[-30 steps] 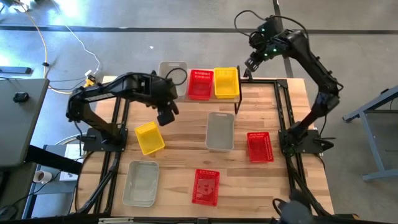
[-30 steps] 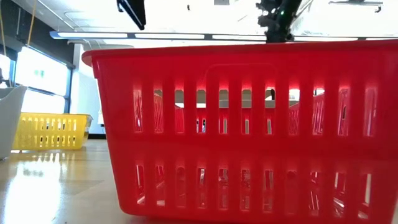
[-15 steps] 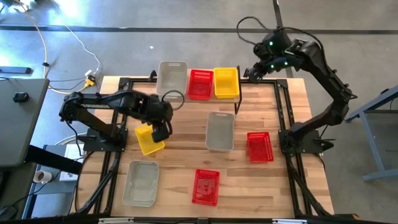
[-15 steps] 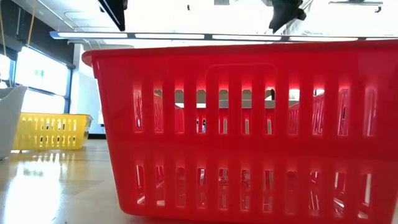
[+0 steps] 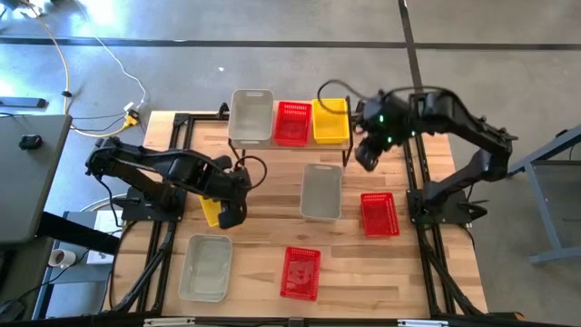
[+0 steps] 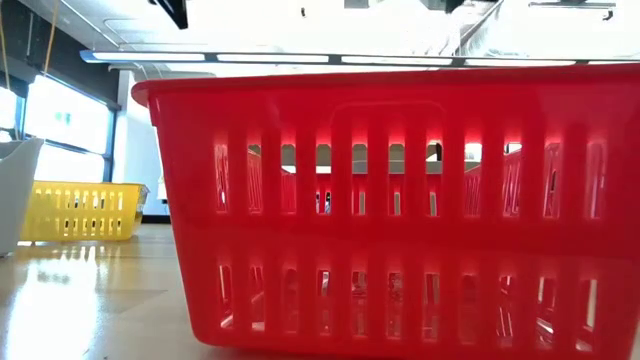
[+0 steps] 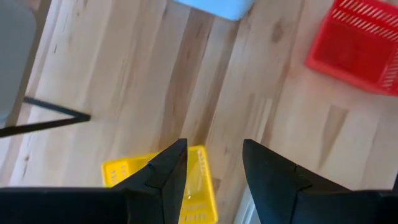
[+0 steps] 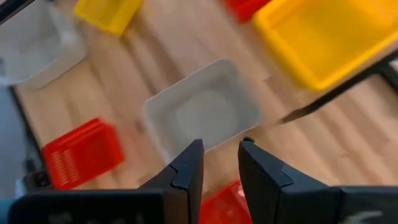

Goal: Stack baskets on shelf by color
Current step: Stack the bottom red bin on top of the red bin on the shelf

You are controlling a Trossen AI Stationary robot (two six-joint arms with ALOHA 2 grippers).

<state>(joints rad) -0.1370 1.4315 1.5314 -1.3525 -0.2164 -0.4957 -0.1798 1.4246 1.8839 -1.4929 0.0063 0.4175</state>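
We note the shelf (image 5: 286, 143) at the far edge of the table (image 5: 263, 241) carrying three baskets side by side: a grey basket (image 5: 251, 115), a red basket (image 5: 292, 123) and a yellow basket (image 5: 330, 121). Loose on the table we see a second grey basket (image 5: 320, 191) near the middle, a red basket (image 5: 379, 214) to its right, another red basket (image 5: 300, 272) at the near edge, a grey basket (image 5: 206, 267) at the near left, and a yellow basket (image 5: 211, 207) partly hidden under the left arm. The left gripper (image 7: 211, 163) hangs high above that yellow basket, jaws parted and empty, one finger above its rim. The right gripper (image 8: 219, 157) hovers above the table just right of the shelf, over the middle grey basket's far end; its fingers stand apart with nothing between them. In the low view the near red basket fills the frame.
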